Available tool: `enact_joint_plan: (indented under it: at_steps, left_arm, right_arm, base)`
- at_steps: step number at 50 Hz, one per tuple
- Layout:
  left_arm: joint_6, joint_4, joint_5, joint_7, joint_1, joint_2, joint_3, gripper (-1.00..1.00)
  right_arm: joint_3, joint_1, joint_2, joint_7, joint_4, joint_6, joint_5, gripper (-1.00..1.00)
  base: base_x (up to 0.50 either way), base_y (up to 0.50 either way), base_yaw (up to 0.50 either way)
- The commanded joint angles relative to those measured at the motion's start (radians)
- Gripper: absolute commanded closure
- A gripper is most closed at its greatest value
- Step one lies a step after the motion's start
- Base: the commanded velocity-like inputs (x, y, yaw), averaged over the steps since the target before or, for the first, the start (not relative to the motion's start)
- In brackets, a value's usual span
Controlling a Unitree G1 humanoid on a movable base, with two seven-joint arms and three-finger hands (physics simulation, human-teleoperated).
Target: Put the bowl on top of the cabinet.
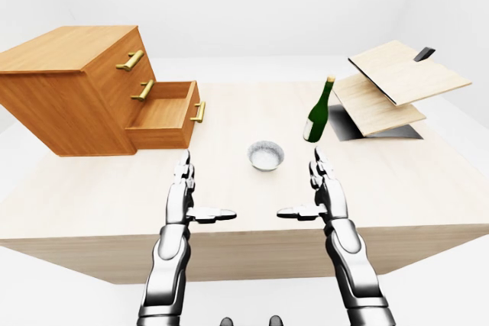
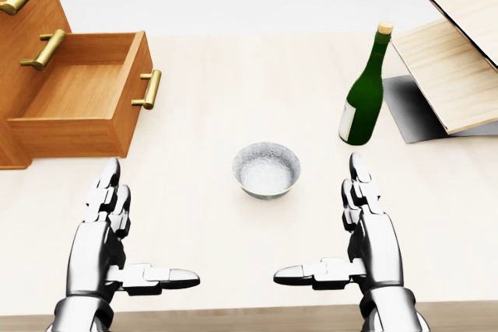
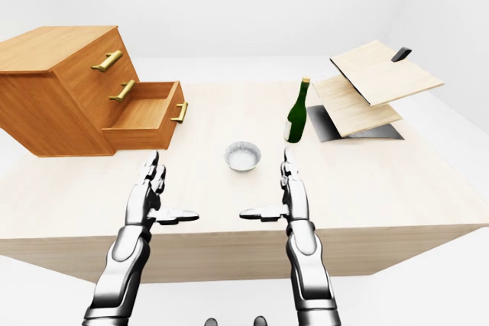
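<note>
Far left: cabinet (image 1: 72, 97), lowest drawer (image 2: 78, 95) pulled out, no bowl on top. Next, left robot hand (image 2: 101, 246), fingers spread and released, grasping nothing, low over the surface (image 2: 233, 75). Centre: bowl (image 2: 266, 169), upright on the surface, between both hands, touched by neither, well apart from the cabinet. Then right robot hand (image 2: 373, 242), likewise spread, holding nothing. Further right: green bottle (image 2: 364, 99) upright, tilted wooden boards (image 1: 397, 82) beyond. Judged barely begun: grasping, lifting, carrying leftward and setting down on the cabinet top all left to do.

Green bottle (image 2: 362, 105) standing near wooden boards (image 1: 407, 74), possibly stacked.
</note>
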Motion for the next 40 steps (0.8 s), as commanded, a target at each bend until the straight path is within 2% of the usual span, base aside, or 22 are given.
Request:
enact_joint_plan:
  at_steps: [1,11,13,14,16,18,20,23,32,36,40]
  left_arm:
    - [0.018,-0.023,-0.012,-0.025,0.007,0.011,0.022,-1.00]
    - [0.043,-0.064,-0.007,-0.029,0.015,0.012,0.021,-1.00]
    - [0.052,-0.076,-0.005,-0.029,0.018,0.012,0.020,-1.00]
    - [0.068,-0.101,-0.003,-0.028,0.024,0.011,0.018,-1.00]
    - [0.082,-0.127,0.000,-0.028,0.032,0.009,0.015,-1.00]
    - [0.082,-0.149,0.002,-0.028,0.036,0.009,0.014,-1.00]
    - [0.082,-0.181,0.004,-0.030,0.043,0.009,0.014,-1.00]
    - [0.082,-0.223,0.005,-0.033,0.052,0.011,0.017,-1.00]
    - [0.082,-0.418,0.009,-0.047,0.089,0.015,0.043,-1.00]
    - [0.082,-0.512,0.020,-0.056,0.101,0.014,0.047,-1.00]
    - [0.082,-0.589,0.025,-0.072,0.117,0.016,0.076,-1.00]
  right_arm:
    - [-0.023,0.006,-0.010,0.029,-0.016,0.013,0.018,-1.00]
    - [-0.024,0.004,-0.011,0.028,-0.021,0.018,0.019,-1.00]
    - [-0.024,0.007,-0.012,0.028,-0.032,0.025,0.020,-1.00]
    - [-0.024,0.009,-0.012,0.029,-0.038,0.026,0.018,-1.00]
    - [-0.025,0.009,-0.013,0.028,-0.039,0.021,0.014,-1.00]
    - [-0.026,0.006,-0.013,0.028,-0.036,0.015,0.011,-1.00]
    - [-0.027,0.006,-0.014,0.027,-0.062,0.038,0.012,-1.00]
    - [-0.028,0.005,-0.014,0.028,-0.067,0.038,0.012,-1.00]
    - [-0.037,-0.003,-0.016,0.029,-0.103,0.075,0.021,-1.00]
    - [-0.039,-0.001,-0.016,0.030,-0.095,0.068,0.025,-1.00]
    - [-0.040,0.003,-0.016,0.030,-0.104,0.076,0.028,-1.00]
  base:
    - [0.00,0.00,0.00]
    - [0.00,0.00,0.00]
    - [0.00,0.00,0.00]
    - [0.00,0.00,0.00]
    - [0.00,0.00,0.00]
    - [0.00,0.00,0.00]
    - [0.00,0.00,0.00]
    - [0.00,0.00,0.00]
    - [0.00,0.00,0.00]
    - [0.00,0.00,0.00]
    - [0.00,0.00,0.00]
